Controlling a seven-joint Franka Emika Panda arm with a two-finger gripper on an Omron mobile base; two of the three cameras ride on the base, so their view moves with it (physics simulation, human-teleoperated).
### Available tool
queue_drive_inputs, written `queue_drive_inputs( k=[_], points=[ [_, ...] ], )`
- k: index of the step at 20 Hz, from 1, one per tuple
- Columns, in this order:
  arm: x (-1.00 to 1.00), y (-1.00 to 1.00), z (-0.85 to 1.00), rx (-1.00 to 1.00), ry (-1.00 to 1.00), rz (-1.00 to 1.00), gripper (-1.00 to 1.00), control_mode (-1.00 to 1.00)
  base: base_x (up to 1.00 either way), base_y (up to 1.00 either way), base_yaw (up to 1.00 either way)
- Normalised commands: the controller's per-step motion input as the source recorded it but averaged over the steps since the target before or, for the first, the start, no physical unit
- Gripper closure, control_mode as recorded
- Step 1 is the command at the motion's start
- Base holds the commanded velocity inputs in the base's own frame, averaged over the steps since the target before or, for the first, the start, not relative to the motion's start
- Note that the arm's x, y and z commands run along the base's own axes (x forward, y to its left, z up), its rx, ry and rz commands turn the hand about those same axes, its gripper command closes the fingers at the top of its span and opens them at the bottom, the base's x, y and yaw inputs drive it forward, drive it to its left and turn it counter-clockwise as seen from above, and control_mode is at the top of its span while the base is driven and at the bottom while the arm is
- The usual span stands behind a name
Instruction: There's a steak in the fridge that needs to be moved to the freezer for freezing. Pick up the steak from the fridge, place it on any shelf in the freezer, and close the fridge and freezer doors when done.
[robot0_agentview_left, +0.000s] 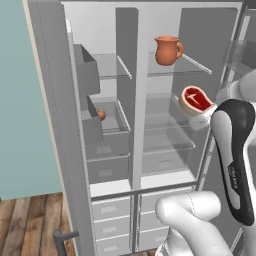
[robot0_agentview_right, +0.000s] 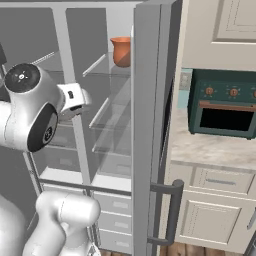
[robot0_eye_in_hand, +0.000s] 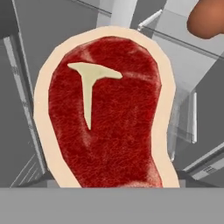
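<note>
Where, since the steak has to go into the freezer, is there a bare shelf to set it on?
The freezer's top glass shelf looks bare, between the grey bin and the centre divider. The shelf below is tighter: a small orange fruit sits by its bin, leaving room only between the fruit and the divider. The steak is in front of the fridge side.
</note>
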Motion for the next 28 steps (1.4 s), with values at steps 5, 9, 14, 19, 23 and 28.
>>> queue_drive_inputs(
  k=[5,9,14,19,23,28],
  points=[
    [-0.43,0.27,0.16,0.03,-0.19,0.08,1.0,-1.0,0.0,0.0,0.0],
    [-0.12,0.35,0.0,0.03,-0.16,0.09,1.0,-1.0,0.0,0.0,0.0],
    [-0.21,0.22,0.07,0.06,-0.15,0.12,1.0,-1.0,0.0,0.0,0.0],
    [0.0,0.35,0.2,0.05,-0.05,0.13,1.0,-1.0,0.0,0.0,0.0],
    [0.11,0.41,0.32,0.04,0.05,0.14,1.0,-1.0,0.0,0.0,0.0],
    [0.41,0.23,0.23,0.02,0.06,0.15,1.0,-1.0,0.0,0.0,0.0]
  ],
)
